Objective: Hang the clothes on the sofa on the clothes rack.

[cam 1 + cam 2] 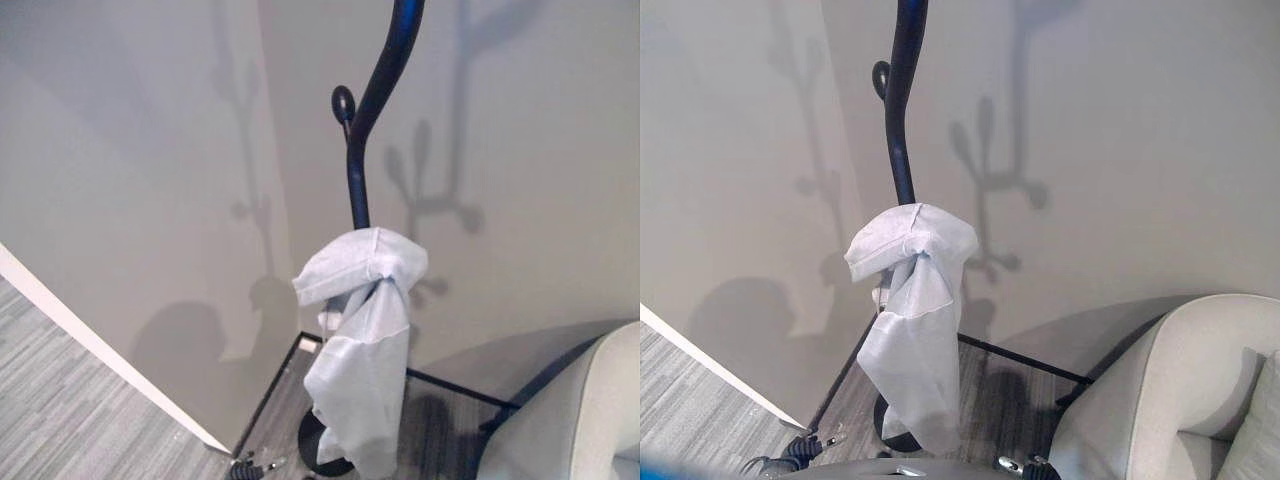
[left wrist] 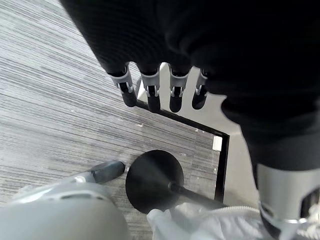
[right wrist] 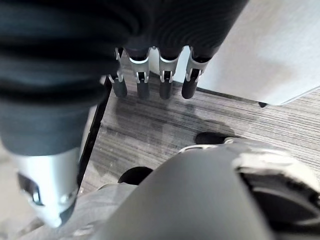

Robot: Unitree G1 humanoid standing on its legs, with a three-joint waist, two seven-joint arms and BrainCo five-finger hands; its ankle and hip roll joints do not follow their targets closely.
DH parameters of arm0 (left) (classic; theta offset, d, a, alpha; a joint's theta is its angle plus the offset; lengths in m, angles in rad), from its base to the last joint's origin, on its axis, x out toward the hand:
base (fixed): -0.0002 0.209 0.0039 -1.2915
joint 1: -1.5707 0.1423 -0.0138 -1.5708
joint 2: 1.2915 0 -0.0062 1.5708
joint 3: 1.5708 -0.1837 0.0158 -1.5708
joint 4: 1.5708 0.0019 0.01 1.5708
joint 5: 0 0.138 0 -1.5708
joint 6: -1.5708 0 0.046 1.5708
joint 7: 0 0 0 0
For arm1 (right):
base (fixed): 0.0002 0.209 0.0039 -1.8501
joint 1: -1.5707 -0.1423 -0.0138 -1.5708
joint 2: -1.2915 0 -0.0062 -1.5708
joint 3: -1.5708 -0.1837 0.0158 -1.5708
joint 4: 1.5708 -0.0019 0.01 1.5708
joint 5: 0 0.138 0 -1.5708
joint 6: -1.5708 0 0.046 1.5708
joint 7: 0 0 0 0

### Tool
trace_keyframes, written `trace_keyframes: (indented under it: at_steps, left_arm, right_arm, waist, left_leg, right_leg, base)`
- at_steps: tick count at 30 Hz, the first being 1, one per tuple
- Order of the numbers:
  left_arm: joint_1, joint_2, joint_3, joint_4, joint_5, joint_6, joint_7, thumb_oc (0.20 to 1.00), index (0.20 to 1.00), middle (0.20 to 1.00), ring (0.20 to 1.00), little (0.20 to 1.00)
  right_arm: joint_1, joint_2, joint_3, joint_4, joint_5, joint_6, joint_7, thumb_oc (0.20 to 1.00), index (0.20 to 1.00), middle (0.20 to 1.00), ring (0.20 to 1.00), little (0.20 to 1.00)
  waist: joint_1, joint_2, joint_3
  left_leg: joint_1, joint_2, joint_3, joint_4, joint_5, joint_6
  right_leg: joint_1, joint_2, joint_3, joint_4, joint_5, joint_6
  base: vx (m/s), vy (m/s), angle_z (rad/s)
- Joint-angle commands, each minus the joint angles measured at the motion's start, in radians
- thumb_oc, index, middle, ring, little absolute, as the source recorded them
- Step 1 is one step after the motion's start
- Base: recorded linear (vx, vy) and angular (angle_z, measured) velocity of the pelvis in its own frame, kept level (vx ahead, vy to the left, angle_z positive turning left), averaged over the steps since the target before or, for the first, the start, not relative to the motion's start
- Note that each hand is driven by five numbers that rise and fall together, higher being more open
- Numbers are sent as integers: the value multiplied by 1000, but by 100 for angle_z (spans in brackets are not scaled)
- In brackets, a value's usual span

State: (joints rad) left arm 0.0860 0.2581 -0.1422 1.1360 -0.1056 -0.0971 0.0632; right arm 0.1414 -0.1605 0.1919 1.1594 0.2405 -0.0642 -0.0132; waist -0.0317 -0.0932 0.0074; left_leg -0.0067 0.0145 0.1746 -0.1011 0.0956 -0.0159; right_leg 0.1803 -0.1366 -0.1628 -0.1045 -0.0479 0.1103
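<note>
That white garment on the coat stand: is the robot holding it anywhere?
No. The white garment hangs from the black coat stand by itself; left hand and right hand point at the floor, fingers straight, holding nothing.

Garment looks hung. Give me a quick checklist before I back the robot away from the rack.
1. White garment draped over a lower hook of the black clothes rack: ok.
2. Garment's lower end off the floor: cannot tell, it hangs down to the round base.
3. Left hand holds nothing, fingers straight: ok.
4. Right hand holds nothing, fingers straight: ok.
5. No more clothes on the sofa: cannot tell, only part of the seat shows.
</note>
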Motion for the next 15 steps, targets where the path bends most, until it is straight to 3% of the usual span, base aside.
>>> trace_keyframes:
  at_steps: [1, 15]
  left_arm:
    - [-61, -18, -15, 20, 22, -16, -2, 1000, 1000, 1000, 1000, 1000]
    - [-62, -14, -22, 29, 24, -16, -17, 1000, 1000, 1000, 1000, 1000]
  right_arm:
    - [-79, -47, -26, 7, 2, -6, -9, 1000, 1000, 1000, 1000, 1000]
    - [-78, -55, -8, -6, -20, -3, -3, 1000, 1000, 1000, 1000, 1000]
  waist:
    - [5, 52, 71]
    - [5, 48, 66]
  left_leg:
    - [155, 51, -33, 14, -158, -49]
    - [154, 55, -27, 14, -156, -53]
  right_leg:
    - [-46, -10, -65, 32, 20, 44]
    - [-44, -9, -67, 28, 21, 46]
  base:
    - [3, -4, -6]
    - [1, -1, -1]
